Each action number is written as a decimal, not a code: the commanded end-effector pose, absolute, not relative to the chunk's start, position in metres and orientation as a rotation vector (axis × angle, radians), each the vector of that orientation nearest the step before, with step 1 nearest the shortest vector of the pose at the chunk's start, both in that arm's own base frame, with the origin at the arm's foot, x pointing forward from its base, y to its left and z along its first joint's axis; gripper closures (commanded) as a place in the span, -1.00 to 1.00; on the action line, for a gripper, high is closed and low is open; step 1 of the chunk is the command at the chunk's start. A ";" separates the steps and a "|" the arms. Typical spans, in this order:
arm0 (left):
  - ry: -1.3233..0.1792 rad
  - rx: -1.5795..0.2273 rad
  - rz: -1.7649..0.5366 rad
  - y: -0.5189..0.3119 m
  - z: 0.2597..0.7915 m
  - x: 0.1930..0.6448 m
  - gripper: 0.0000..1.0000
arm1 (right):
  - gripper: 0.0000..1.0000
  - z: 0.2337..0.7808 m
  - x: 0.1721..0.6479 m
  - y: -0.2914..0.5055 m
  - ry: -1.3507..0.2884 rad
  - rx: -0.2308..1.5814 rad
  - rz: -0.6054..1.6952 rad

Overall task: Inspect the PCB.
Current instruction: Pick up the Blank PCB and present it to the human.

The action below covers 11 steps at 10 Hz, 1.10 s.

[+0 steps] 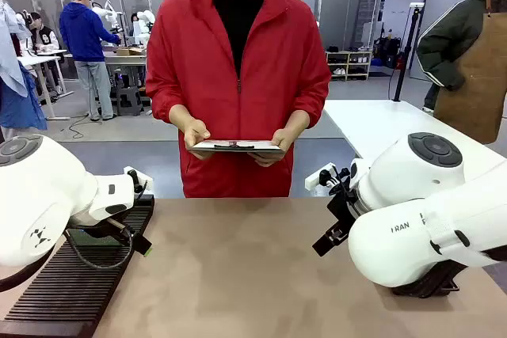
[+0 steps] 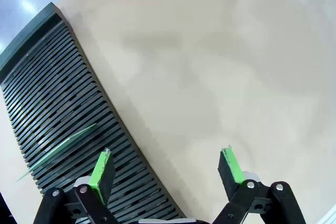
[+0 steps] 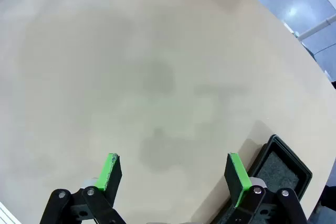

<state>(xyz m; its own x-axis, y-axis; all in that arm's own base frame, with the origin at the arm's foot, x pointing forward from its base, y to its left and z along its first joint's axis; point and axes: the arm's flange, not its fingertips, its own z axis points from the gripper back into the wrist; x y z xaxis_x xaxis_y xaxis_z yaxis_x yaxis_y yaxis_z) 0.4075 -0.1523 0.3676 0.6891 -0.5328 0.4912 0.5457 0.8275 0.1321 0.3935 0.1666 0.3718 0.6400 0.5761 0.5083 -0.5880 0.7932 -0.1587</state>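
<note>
In the left wrist view a thin green PCB [image 2: 58, 152] stands on edge in a slot of the black slotted rack [image 2: 63, 87], just left of my left gripper [image 2: 167, 170]. That gripper is open and empty, with one green-padded finger over the rack's edge and the other over bare table. My right gripper [image 3: 173, 174] is also open and empty above the tan tabletop. In the front view the left arm [image 1: 47, 195] hangs over the rack [image 1: 71, 282] and the right arm [image 1: 420, 227] is at the right.
A person in a red jacket stands at the far side and holds a clipboard [image 1: 235, 147] in both hands. A shallow black tray [image 3: 278, 169] lies close to my right gripper's finger. The tan table [image 1: 238, 275] is bare between the arms.
</note>
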 end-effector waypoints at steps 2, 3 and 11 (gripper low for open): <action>-0.542 -0.025 -0.603 -0.152 0.368 0.407 -1.00 | -1.00 0.372 0.394 0.167 -0.572 0.022 0.664; -0.542 -0.025 -0.603 -0.152 0.368 0.407 -1.00 | -1.00 0.372 0.394 0.167 -0.572 0.022 0.664; -0.523 -0.039 -0.633 -0.153 0.392 0.405 -1.00 | -1.00 0.372 0.393 0.167 -0.572 0.021 0.666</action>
<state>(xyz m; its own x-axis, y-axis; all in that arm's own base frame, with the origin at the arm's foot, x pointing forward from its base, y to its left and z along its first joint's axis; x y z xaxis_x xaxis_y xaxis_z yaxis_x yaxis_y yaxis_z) 0.4074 -0.1544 0.3723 0.6853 -0.5377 0.4911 0.5507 0.8239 0.1336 0.3935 0.1667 0.3718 0.6388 0.5779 0.5079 -0.5892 0.7920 -0.1602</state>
